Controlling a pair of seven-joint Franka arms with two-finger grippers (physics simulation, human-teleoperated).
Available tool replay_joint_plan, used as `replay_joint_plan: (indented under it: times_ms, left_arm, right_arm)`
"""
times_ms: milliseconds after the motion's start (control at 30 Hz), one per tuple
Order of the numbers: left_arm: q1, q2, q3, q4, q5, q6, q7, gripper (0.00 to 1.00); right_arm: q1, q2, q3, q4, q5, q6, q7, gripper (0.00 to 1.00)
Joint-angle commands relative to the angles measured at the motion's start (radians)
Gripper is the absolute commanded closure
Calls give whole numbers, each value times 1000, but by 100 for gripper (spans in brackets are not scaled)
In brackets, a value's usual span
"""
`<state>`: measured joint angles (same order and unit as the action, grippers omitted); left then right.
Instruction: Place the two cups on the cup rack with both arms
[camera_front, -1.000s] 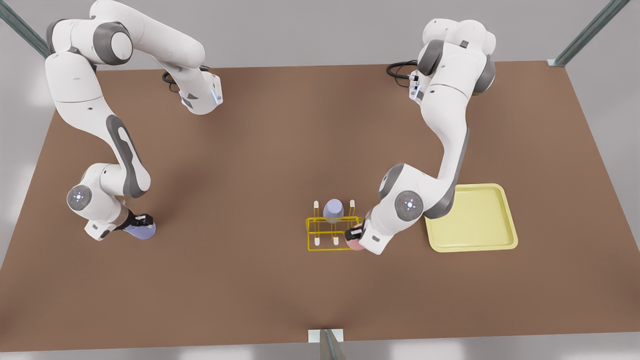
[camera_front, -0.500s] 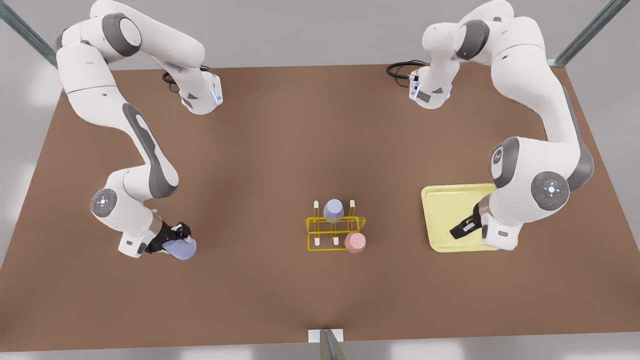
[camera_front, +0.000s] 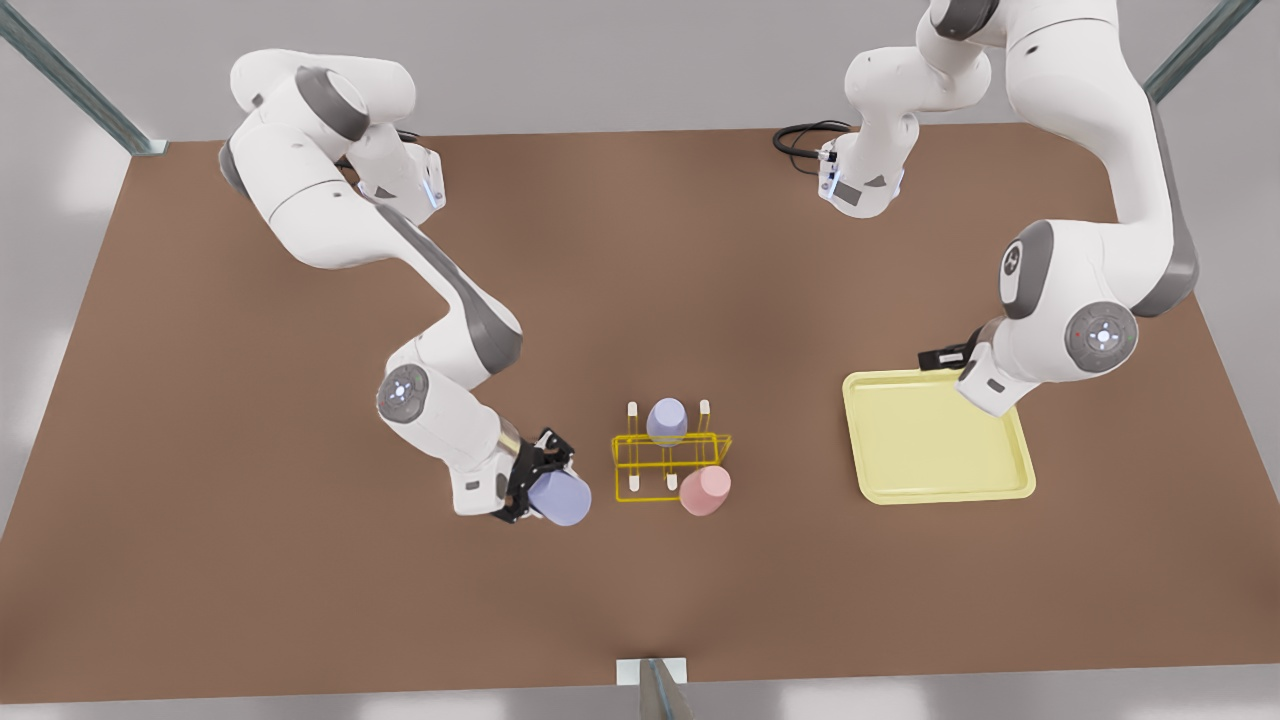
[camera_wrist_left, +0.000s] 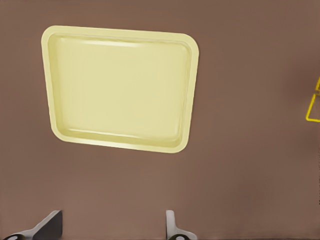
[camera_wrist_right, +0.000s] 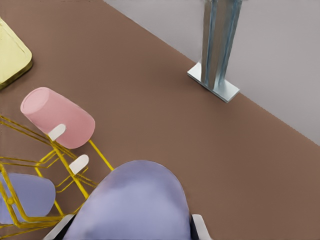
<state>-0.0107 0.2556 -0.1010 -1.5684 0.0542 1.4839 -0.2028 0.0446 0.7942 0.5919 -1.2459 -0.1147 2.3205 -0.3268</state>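
Observation:
The yellow cup rack (camera_front: 640, 438) stands mid-table. A lavender cup (camera_front: 666, 420) sits upside down on a far peg, and the pink cup (camera_front: 705, 490) hangs tilted on the near peg at the front view's right. My right gripper (camera_front: 545, 480) is shut on a second lavender cup (camera_front: 562, 498), just to the front view's left of the rack. In the right wrist view this held cup (camera_wrist_right: 132, 205) is close to the rack (camera_wrist_right: 60, 157) and the pink cup (camera_wrist_right: 57, 117). My left gripper (camera_front: 940, 357) hangs open over the tray's far edge, its fingers (camera_wrist_left: 172, 225) wide apart.
A pale yellow tray (camera_front: 940, 450) lies on the brown table at the front view's right, also seen as the tray (camera_wrist_left: 120, 90) under the left wrist. A metal post (camera_wrist_right: 220, 45) stands at the table's near edge. Black cables lie by the far arm base.
My right gripper carried the lavender cup across the table toward the rack. My left gripper let go of the pink cup on the rack and drew back over the tray.

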Motion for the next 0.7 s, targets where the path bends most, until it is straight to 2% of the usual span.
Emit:
replay_joint_plan:
  times_ms: [0,367,667]
  left_arm:
    - [1,-1,0,1,-17,-8,350,0]
    - [1,1,0,-1,-17,-14,350,0]
    - [0,-2,0,-2,-17,-24,350,0]
  right_arm:
    - [27,42,0,65,3,-7,2,21]
    - [150,94,-1,122,32,7,40,21]
    - [146,91,-7,105,47,-29,40,21]
